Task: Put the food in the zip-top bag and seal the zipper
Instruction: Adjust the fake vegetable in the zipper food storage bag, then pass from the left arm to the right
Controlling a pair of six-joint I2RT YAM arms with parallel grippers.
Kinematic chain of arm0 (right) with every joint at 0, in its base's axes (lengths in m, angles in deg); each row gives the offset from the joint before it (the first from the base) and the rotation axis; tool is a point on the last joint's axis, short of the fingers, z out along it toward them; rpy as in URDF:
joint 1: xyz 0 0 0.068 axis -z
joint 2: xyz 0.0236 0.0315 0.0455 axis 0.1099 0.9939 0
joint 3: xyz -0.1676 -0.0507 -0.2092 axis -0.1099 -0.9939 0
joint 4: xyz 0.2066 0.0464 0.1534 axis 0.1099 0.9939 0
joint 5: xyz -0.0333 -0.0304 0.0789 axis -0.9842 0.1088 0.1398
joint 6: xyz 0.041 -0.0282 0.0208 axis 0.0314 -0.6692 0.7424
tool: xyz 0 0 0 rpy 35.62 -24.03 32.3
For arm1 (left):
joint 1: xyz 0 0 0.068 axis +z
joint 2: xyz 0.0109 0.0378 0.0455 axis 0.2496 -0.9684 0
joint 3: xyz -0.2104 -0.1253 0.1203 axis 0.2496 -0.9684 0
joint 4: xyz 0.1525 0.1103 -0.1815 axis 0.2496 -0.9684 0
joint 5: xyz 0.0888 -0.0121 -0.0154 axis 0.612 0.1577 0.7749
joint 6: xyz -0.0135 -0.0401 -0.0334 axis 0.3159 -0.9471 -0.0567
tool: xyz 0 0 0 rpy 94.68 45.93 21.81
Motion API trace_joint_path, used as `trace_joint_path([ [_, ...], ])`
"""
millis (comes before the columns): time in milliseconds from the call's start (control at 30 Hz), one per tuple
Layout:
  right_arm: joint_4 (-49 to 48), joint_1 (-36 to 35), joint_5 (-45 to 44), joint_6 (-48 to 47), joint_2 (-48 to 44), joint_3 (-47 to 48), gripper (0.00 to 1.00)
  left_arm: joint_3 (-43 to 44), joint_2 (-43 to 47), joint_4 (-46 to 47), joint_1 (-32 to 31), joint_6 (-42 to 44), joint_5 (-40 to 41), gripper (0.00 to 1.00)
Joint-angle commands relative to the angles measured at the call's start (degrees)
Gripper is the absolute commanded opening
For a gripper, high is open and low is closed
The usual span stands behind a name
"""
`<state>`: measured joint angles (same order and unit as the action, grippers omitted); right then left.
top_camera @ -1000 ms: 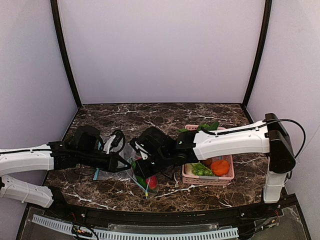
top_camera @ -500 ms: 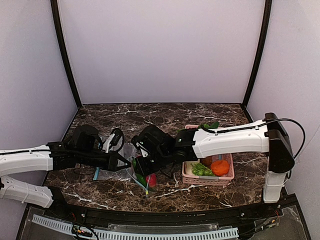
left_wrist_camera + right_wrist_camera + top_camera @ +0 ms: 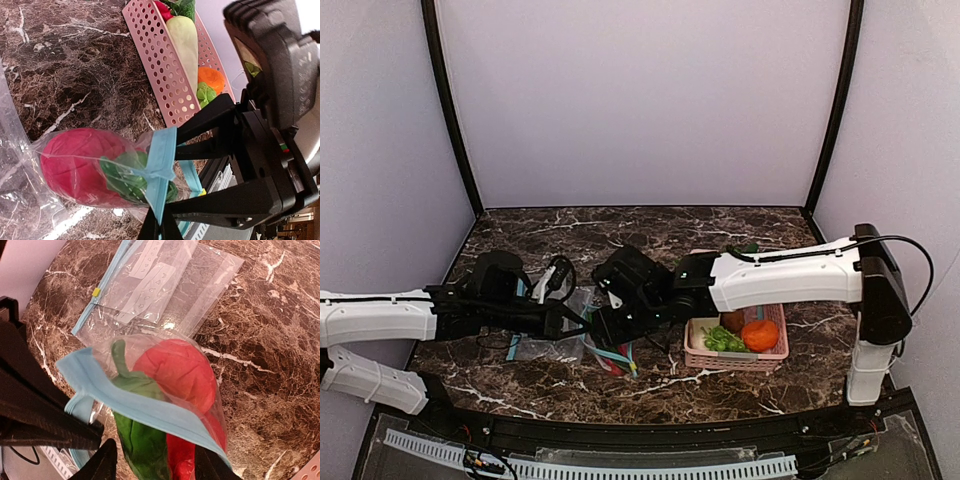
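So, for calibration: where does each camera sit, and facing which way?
Top external: above, behind the robot, facing down at the table; left arm, right arm show.
Left wrist: low beside the zip-top bag, facing the pink basket; left fingertips at bottom.
Right wrist: over the bag, looking down; right fingertips at bottom.
Wrist views share the red fruit and zipper.

The dark marble-patterned table (image 3: 650, 225) carries a pink perforated basket (image 3: 165, 70), which stands ahead of the left fingers (image 3: 150, 232) and off to their right. Flat clear spare bags (image 3: 160, 285) with light blue edge strips lie on the marble well ahead of the right fingers (image 3: 105, 462).
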<state>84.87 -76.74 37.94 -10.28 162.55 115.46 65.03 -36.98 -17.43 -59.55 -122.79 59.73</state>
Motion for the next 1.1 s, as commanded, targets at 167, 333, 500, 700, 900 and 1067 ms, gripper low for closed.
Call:
trace_joint_path([
  [167, -8.1, -0.8, 8.6, -2.6, -12.8, -8.5, 0.62, -0.8, -0.2, 2.7, 0.5, -3.1, 5.2, 0.01],
  [333, -11.1, -3.3, 7.0, -4.6, -20.4, -14.8, 0.66, -1.1, 0.5, 3.1, 0.7, -4.1, 7.0, 0.01],
  [500, -14.1, -6.8, -3.1, -4.7, -25.2, -24.0, 0.64, -1.2, 1.0, 2.8, 0.9, -4.7, 7.8, 0.01],
  [700, -19.4, -10.5, -9.5, -2.7, -23.5, -30.4, 0.55, -1.3, 0.6, 2.3, 1.0, -4.7, 7.9, 0.01],
  [900, -23.4, -13.1, -12.5, -2.1, -17.4, -29.7, 0.47, -1.1, 0.4, 1.7, 1.1, -4.8, 8.3, 0.01],
  [1067, -21.7, -13.6, -15.0, 0.7, -12.0, -26.2, 0.39, -0.9, 0.3, 1.5, 1.3, -4.8, 8.2, 0.01],
])
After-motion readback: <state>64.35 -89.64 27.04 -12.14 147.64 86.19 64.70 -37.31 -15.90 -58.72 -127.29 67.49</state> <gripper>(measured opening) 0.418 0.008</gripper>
